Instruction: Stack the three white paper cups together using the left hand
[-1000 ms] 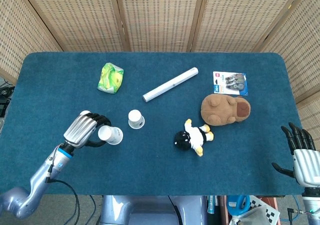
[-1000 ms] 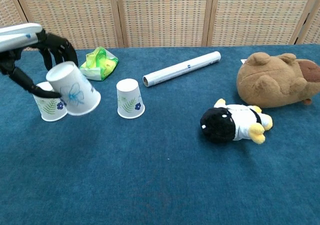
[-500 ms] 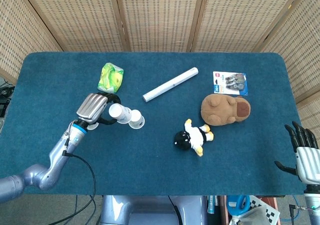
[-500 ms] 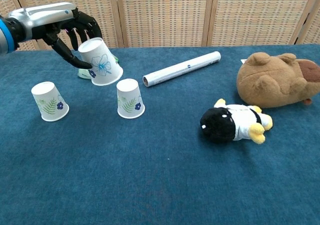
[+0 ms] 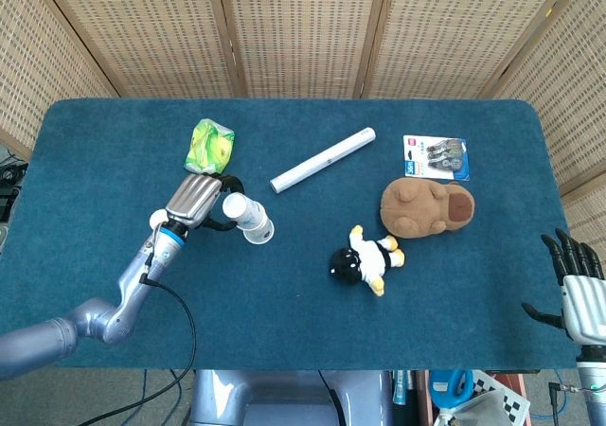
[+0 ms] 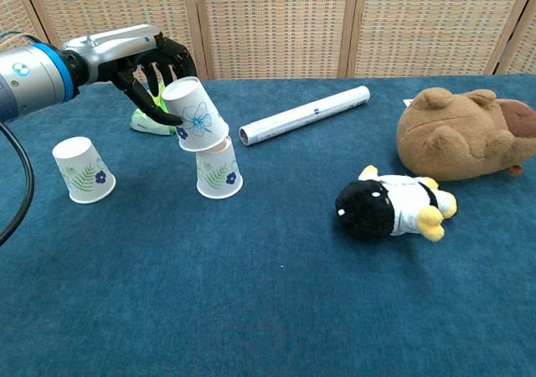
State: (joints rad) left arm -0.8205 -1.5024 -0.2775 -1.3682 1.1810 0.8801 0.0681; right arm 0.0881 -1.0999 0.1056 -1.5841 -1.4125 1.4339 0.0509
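So far no cup is nested: the left hand (image 6: 149, 67) holds a white paper cup with a blue flower (image 6: 194, 114) tilted over the upturned leaf-print cup (image 6: 218, 167), rim just meeting its top. A third leaf-print cup (image 6: 82, 170) stands apart, left. The right hand (image 5: 573, 287) idles with fingers spread, near right.

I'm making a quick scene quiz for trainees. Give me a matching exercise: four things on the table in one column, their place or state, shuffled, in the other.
Things:
1. flower-print cup
2. leaf-print cup
3. white tube
4. penguin toy

Places or states:
A. lying on its side in front of the brown plush
B. held tilted by the left hand over the middle cup
C. standing upside down alone, furthest left
D. lying diagonally near the table's back edge

Pairs: 1-B, 2-C, 3-D, 4-A
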